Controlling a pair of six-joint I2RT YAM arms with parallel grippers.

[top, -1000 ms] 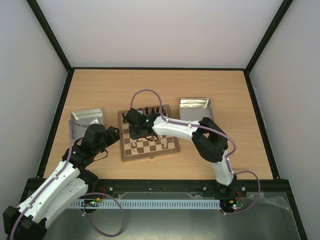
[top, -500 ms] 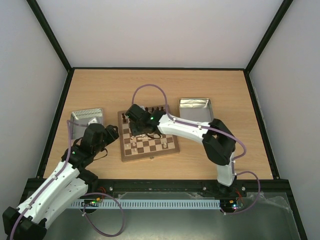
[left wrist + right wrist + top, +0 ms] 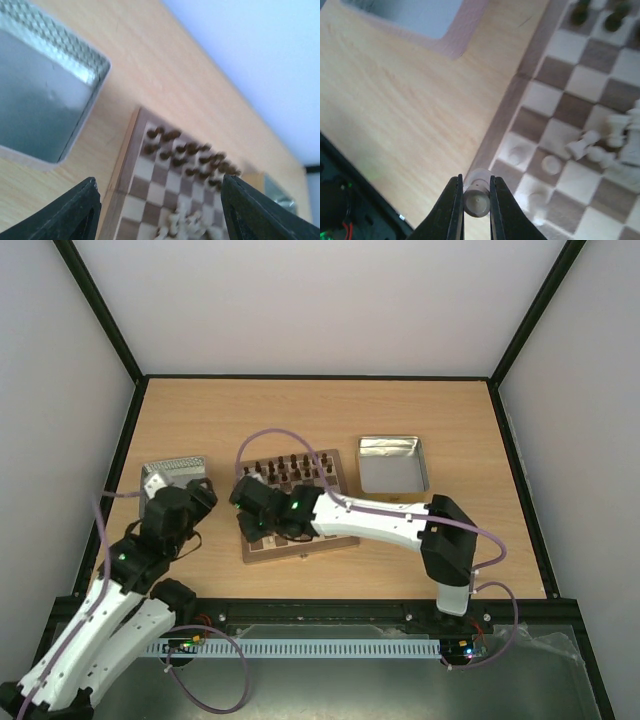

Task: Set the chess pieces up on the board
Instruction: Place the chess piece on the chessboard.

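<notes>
Over the left rim of the brown-and-cream checked wooden chessboard [image 3: 506, 122], our right gripper [image 3: 476, 197] pinches a small pale wooden chess piece [image 3: 476, 205]; other pale pieces [image 3: 616, 145] cluster on nearby squares. Our left gripper [image 3: 159, 179] hangs near the square metal tin [image 3: 40, 115], fingers wide apart.

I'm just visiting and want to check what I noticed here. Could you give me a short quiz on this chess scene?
1. True or false: the right tool is empty.
2. Where do the dark chessmen stand on the board? A: near rows. B: far rows. C: scattered mid-board.
3. Fill in: the left tool has its jaws ____.
Key: 1 false, it grips a pale chess piece. 2 B. 3 open.
</notes>
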